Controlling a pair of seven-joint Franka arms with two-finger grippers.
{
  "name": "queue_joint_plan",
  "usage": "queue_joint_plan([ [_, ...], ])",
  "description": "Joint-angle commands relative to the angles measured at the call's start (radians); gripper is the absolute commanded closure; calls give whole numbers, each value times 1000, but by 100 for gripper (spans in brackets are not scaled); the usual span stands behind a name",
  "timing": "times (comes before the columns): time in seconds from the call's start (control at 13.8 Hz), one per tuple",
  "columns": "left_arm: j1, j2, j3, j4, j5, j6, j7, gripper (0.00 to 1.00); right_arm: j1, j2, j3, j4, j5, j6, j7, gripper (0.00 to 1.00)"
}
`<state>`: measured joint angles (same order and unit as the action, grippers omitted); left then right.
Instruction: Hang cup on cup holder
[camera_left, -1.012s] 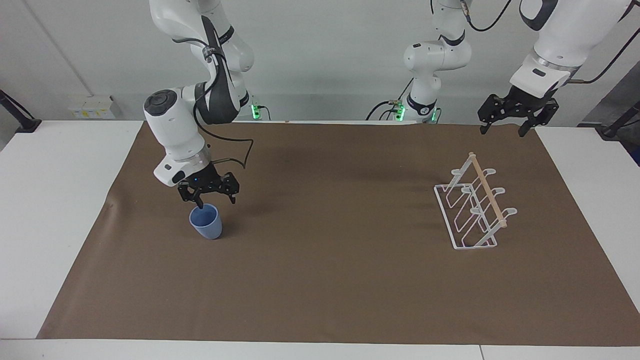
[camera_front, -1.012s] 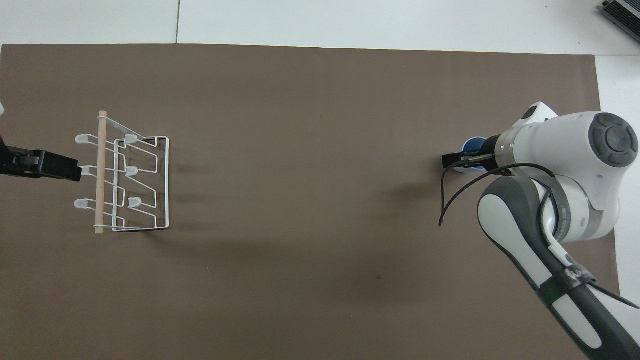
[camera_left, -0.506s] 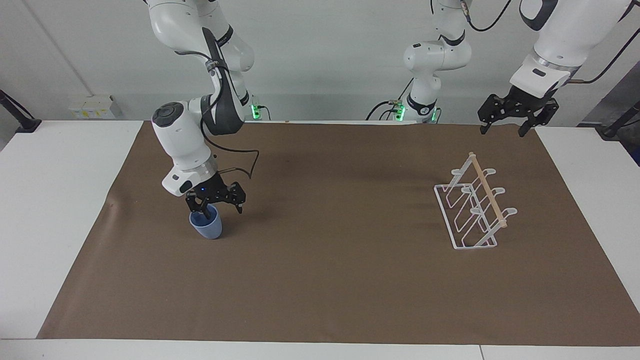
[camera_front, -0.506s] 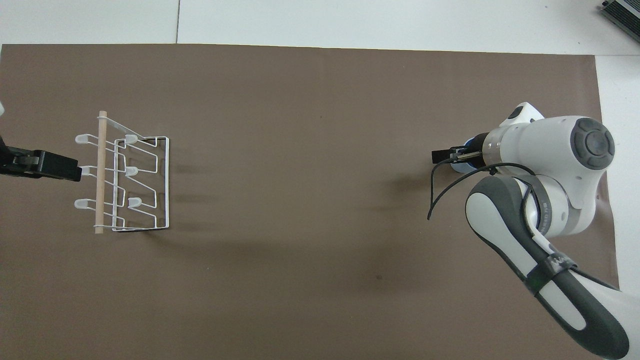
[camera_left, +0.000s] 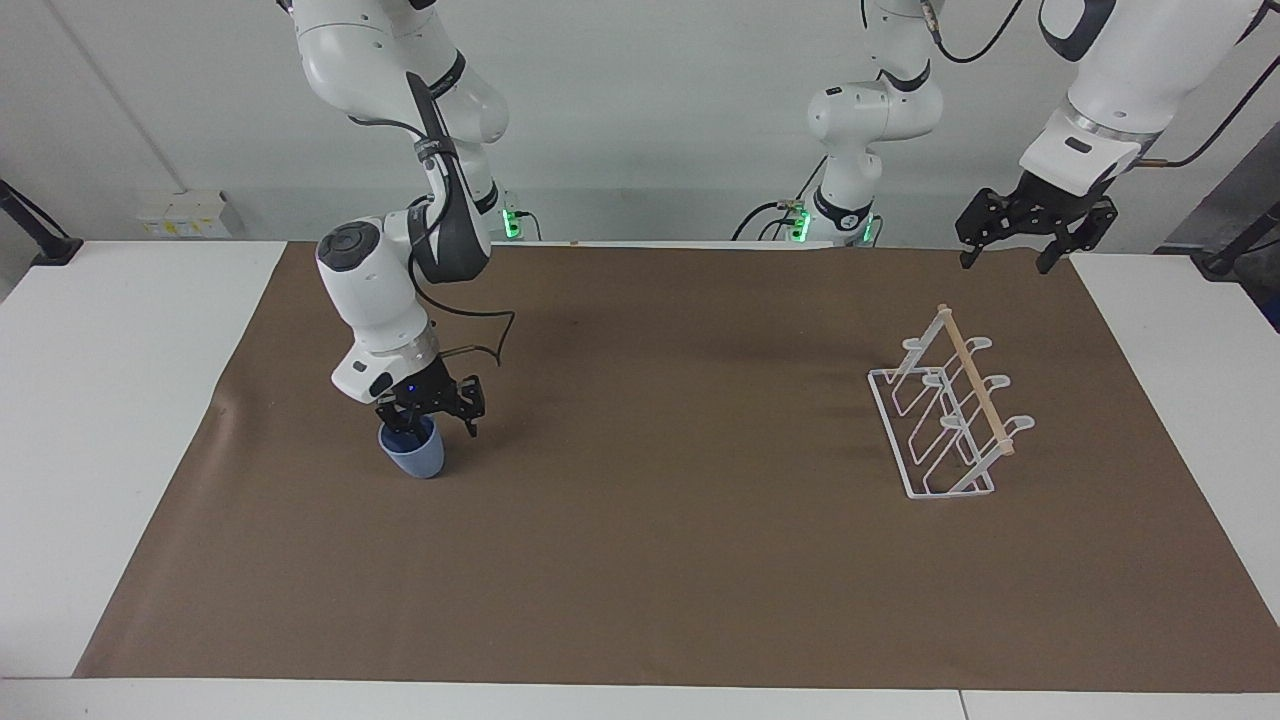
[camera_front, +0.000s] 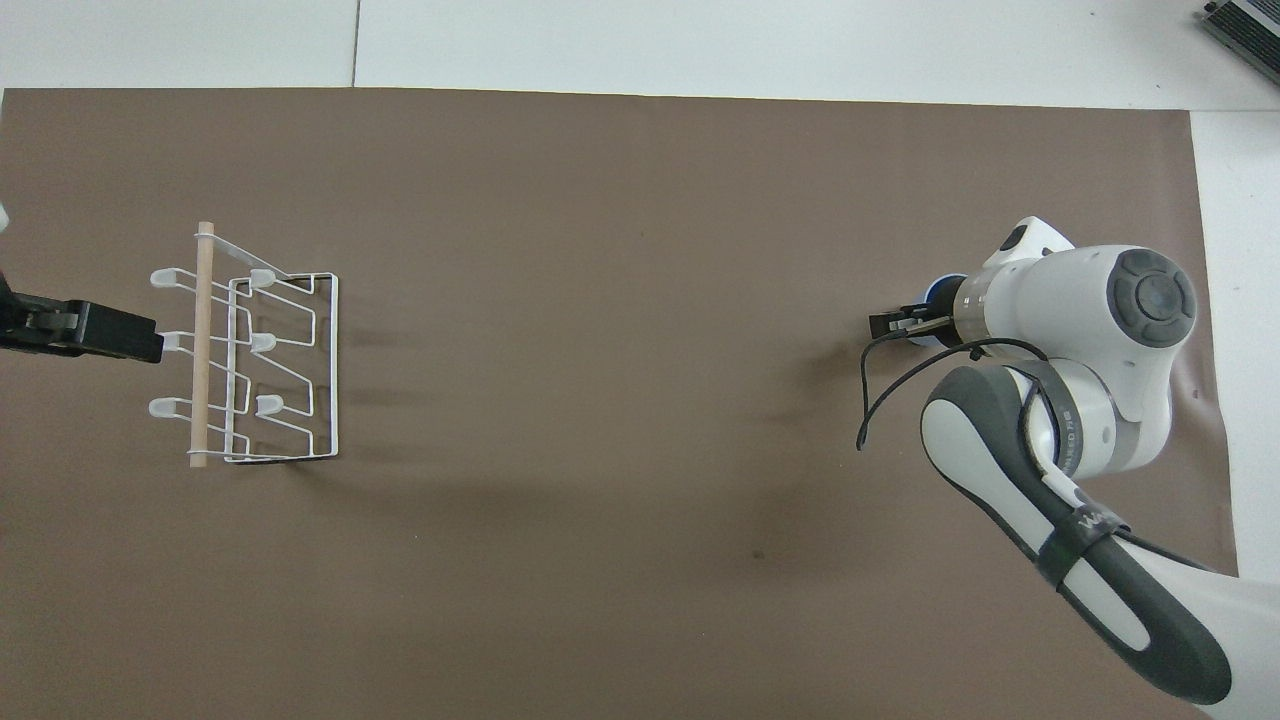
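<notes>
The light-blue cup (camera_left: 417, 458) stands upright on the brown mat toward the right arm's end of the table; only a sliver of it (camera_front: 938, 291) shows in the overhead view. My right gripper (camera_left: 436, 420) is open and low over the cup. One finger reaches inside the cup and the other hangs outside its rim, on the side toward the table's middle. It also shows in the overhead view (camera_front: 893, 322). The white wire cup holder (camera_left: 945, 425) with its wooden dowel stands toward the left arm's end (camera_front: 262, 362). My left gripper (camera_left: 1012, 255) is open and empty and waits raised above the mat's edge.
The brown mat (camera_left: 660, 560) covers most of the white table. A black cable (camera_front: 885, 385) loops out from the right wrist. The robots' bases (camera_left: 838, 215) stand at the table's edge.
My right gripper has come down onto the cup, with one finger now inside it, and the wrist has shifted slightly toward the table's middle. The left arm and the cup holder have not moved.
</notes>
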<state>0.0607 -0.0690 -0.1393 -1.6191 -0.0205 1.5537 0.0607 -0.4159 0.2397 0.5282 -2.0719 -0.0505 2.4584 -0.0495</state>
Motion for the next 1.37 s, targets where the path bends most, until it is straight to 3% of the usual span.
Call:
queue_joint_plan([
  [0.0,13,-11,-8,-2,7,-17,5,0,-9,3,4,-11,-17,30,-30,64],
  [0.29,14,-11,-6,-2,7,-18,4,0,-9,3,4,-11,-17,28,-30,92],
  [0.43,13,-11,-8,-2,7,-12,4,0,-9,3,4,-11,-17,28,-30,100],
  [0.94,13,-11,-11,-2,-1,-26,-1,0,-3,9,6,3,-17,14,-27,100],
  [1.08,14,-12,-6,-2,-65,-43,-44,0,3,10,7,25,-17,7,-27,100],
  [1.3,13,-14,-8,-7,-111,-47,-154,0,26,9,7,90,-17,-82,-27,100],
])
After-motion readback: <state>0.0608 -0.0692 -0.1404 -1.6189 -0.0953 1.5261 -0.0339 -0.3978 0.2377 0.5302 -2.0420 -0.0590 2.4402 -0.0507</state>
